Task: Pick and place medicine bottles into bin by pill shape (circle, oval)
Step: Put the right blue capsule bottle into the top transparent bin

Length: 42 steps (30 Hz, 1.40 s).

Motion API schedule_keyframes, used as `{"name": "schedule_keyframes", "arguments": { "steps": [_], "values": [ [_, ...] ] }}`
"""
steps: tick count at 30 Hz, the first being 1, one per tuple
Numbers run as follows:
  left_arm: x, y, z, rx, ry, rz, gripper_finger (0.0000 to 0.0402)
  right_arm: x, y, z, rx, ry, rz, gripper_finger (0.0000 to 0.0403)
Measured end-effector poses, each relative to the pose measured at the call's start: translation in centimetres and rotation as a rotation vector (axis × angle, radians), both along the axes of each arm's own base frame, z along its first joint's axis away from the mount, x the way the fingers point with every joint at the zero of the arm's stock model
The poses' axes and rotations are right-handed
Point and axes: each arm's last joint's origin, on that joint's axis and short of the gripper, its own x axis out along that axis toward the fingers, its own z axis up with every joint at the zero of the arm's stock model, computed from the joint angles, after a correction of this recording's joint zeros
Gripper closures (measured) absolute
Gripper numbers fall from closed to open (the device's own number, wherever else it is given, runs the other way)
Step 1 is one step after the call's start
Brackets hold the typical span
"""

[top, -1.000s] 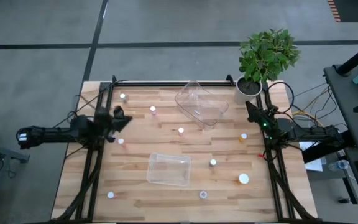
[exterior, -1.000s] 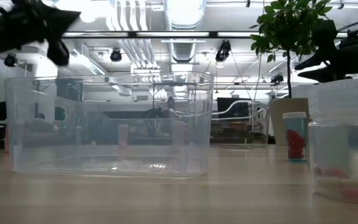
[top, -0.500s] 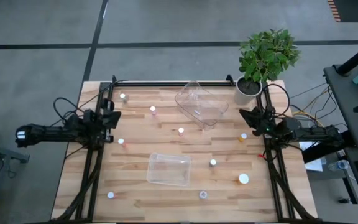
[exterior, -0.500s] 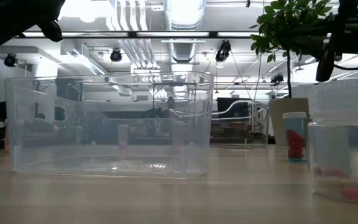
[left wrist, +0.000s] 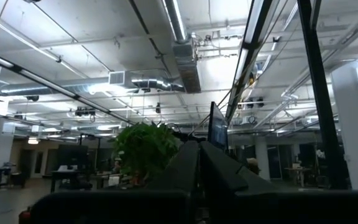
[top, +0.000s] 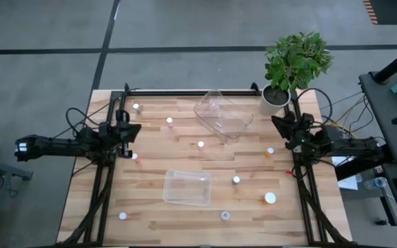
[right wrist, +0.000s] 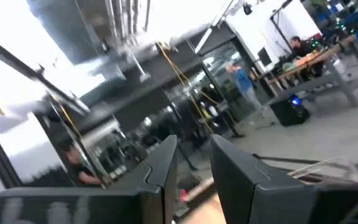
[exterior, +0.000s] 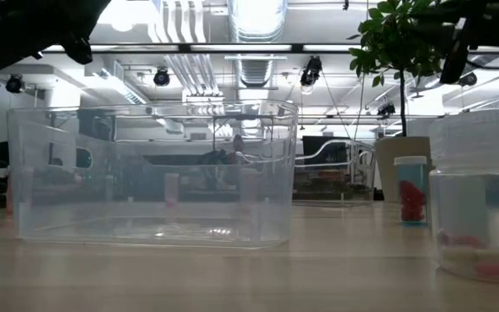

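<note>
the left end effector [top: 128, 129] hangs at the bench's left edge, lifted off the wood; in the left wrist view its fingers [left wrist: 199, 165] lie pressed together, holding nothing. the right end effector [top: 281, 125] sits at the right edge beside the potted plant [top: 291, 62]; in the right wrist view its fingers [right wrist: 166, 163] stand a narrow gap apart, with nothing between them.

the medicine bottles are scattered over the bench [top: 150, 213]. nearest the left end effector is a pinkish bottle [top: 134, 157] just below it in the high view, with another bottle [top: 136, 107] toward the far left corner. nearest the right end effector is the orange bottle [top: 270, 151], close by it toward the bench's middle. others [top: 236, 180] lie mid-bench [top: 200, 145], beside the near bin, and along the near edge [top: 225, 215].

one clear bin [top: 187, 187] rests flat near the front centre; a second clear bin [top: 223, 114] sits tilted toward the far edge. bare wood lies between the two bins and along both sides.
</note>
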Motion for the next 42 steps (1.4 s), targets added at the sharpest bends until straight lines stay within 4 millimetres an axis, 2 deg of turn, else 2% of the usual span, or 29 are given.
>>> {"name": "schedule_keyframes", "arguments": {
  "steps": [9,15,17,25,29,31,33,38,42],
  "values": [
    [-0.1,0.0,0.2,-0.105,-0.038,-0.068,0.0401,1.7,0.0,5.0,-0.01,0.326,0.0,0.0316],
    [-0.3,0.1,0.4,-0.132,-0.073,-0.02,0.0401,5.5,0.2,6.2,0.058,0.646,0.039,0.0316],
    [-0.4,0.2,0.5,-0.141,-0.088,-0.006,0.0401,6.3,0.3,6.5,0.099,0.706,0.065,0.0316],
    [-0.5,0.2,0.5,-0.142,-0.087,-0.005,0.0401,9.6,1.5,5.4,0.275,0.896,0.185,0.0316],
    [-0.4,0.2,0.5,-0.142,-0.085,-0.005,0.0401,10.9,3.0,3.9,0.347,1.025,0.238,0.0316],
    [-0.4,0.2,0.4,-0.142,-0.081,-0.005,0.0401,11.5,3.8,4.1,0.371,1.041,0.256,0.0316],
    [-0.3,0.2,0.4,-0.142,-0.076,-0.004,0.0401,12.0,4.6,3.5,0.386,1.133,0.262,0.0316],
    [-0.3,0.2,0.4,-0.143,-0.072,-0.004,0.0401,13.2,7.1,3.3,0.32,1.323,0.303,0.0316],
    [-0.3,0.2,0.4,-0.143,-0.074,-0.004,0.0401,14.3,9.3,3.4,0.122,1.432,0.397,0.0316]
  ]
}}
